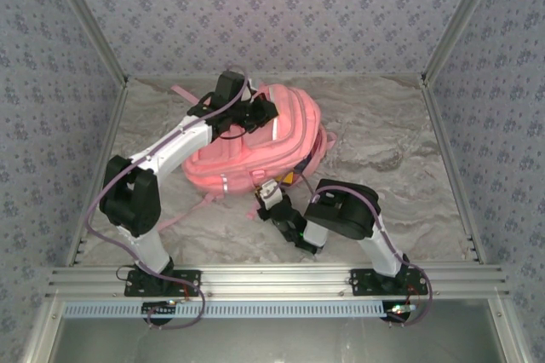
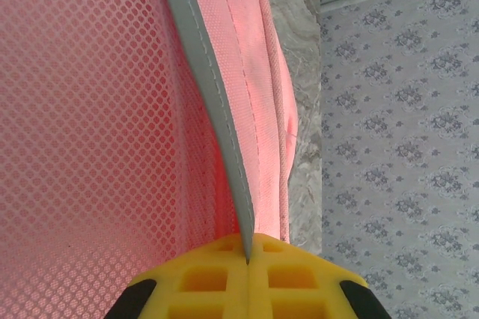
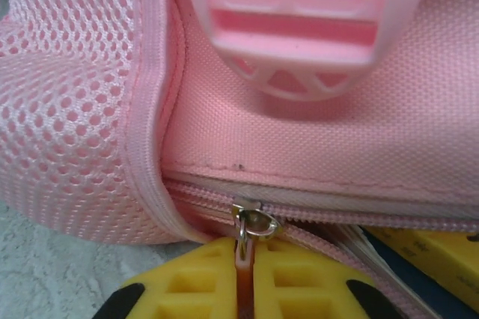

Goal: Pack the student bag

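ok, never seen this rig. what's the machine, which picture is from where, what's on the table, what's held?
Two small robot arms are bolted at the near edge of a marble-patterned table, each with a two-finger gripper. The wide picture is from a fixed camera above and behind them. The two close-ups are from cameras on the wrists; the yellow blocks at the bottom are that arm's own fingers. A pink backpack lies on the table. The left gripper is shut on a grey trim strip of the bag. The right gripper is closing on the metal zipper pull, near a pink plastic buckle.
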Available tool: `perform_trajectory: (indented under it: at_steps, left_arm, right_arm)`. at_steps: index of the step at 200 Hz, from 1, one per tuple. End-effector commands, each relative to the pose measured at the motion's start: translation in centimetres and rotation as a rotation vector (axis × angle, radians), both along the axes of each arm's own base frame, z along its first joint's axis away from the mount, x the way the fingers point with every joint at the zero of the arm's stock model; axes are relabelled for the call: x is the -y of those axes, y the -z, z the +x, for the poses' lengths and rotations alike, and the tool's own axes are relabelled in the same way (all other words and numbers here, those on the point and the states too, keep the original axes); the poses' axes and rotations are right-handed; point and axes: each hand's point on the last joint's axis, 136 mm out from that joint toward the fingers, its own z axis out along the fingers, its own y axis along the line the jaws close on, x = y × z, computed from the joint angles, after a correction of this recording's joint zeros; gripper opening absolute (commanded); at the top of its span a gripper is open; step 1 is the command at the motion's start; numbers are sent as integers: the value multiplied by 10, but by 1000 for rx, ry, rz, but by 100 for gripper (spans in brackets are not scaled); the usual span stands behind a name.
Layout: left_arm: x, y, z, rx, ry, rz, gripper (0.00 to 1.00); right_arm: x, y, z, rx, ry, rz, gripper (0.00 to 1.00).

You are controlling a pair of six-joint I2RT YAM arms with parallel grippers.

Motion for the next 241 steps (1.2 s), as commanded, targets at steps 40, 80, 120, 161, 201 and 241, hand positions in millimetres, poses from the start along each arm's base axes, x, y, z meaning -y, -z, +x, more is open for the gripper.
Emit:
perform_trajectory:
  at_steps: [40,80,120,161,201,241]
  left_arm:
    - [-10,-44,1,123,-18,-42,0]
    - [-17,-40,-4,138,-16,13,0]
    - [-29,-26,-11,125,-26,76,0]
    - [-34,-15,-18,112,-27,97,0]
    - [-39,-16,-23,117,-17,128,1]
    - [-75,-26,-65,113,-47,203,47]
  right_arm:
    - [3,9,-4,-31,-28,13,0]
    - [14,10,-9,-27,-35,-23,0]
    - [32,-6,-9,-6,-7,-23,0]
    - [43,-13,-10,0,14,-18,0]
    - [51,-16,-12,8,30,-24,0]
    - [34,-17,-28,46,-38,-123,0]
